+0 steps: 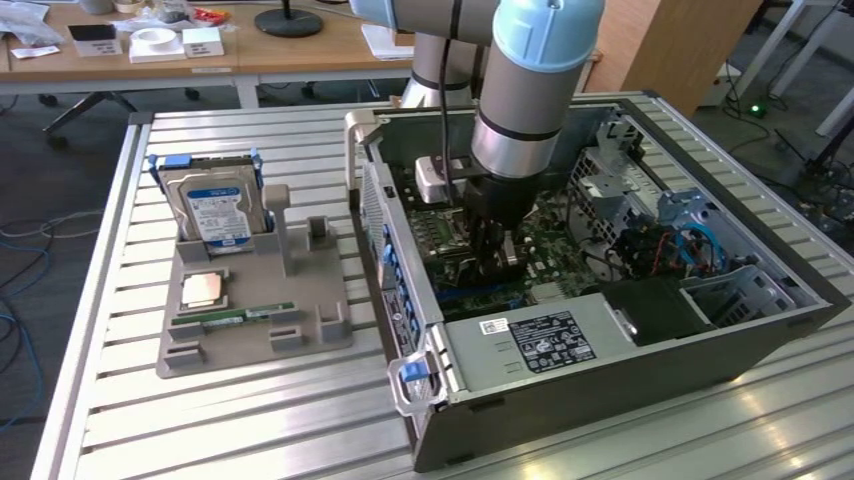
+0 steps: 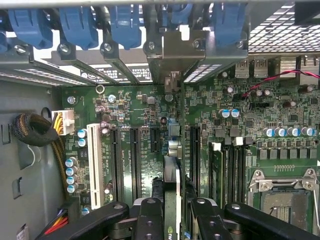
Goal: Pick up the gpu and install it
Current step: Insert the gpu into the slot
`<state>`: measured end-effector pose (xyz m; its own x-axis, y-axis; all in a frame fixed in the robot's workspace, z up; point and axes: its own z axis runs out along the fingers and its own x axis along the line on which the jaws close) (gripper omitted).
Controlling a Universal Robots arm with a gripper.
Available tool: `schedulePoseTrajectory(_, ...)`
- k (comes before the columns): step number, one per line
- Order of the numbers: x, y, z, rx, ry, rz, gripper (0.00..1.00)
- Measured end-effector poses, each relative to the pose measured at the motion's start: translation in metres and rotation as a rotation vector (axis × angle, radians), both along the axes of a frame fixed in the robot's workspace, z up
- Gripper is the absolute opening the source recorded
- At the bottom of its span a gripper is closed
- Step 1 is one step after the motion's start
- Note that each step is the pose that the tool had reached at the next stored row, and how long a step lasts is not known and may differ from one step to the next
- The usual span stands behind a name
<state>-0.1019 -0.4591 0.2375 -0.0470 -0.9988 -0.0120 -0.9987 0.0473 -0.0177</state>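
At the exterior view's left, a grey fixture tray [image 1: 254,335] sits on the slatted surface [image 1: 200,440], carrying a blue-labelled hard drive [image 1: 214,212] upright, a CPU [image 1: 203,290] and a RAM stick [image 1: 234,315]. To the right stands the open computer case [image 1: 601,350], the arm reaching down into it. The gripper [image 1: 491,255] is low over the motherboard [image 2: 140,110], clamped on the gpu [image 2: 171,185], which is held edge-on between the fingers [image 2: 150,220]. In the wrist view the card stands over the motherboard between the long expansion slots, its far end towards the metal bracket opening [image 2: 172,55] at the case's rear wall.

Judged risks: if the card edge sits off the slot line, pressing down could jam or bend it. The bracket end may catch the rear frame. Whether the card is seated cannot be told.
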Motion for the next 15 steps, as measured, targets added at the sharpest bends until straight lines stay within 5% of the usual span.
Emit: schedulePoseTrajectory(15, -0.0001, -0.0002, -0.0011, 0.0000, 0.0001, 0.001, 0.26)
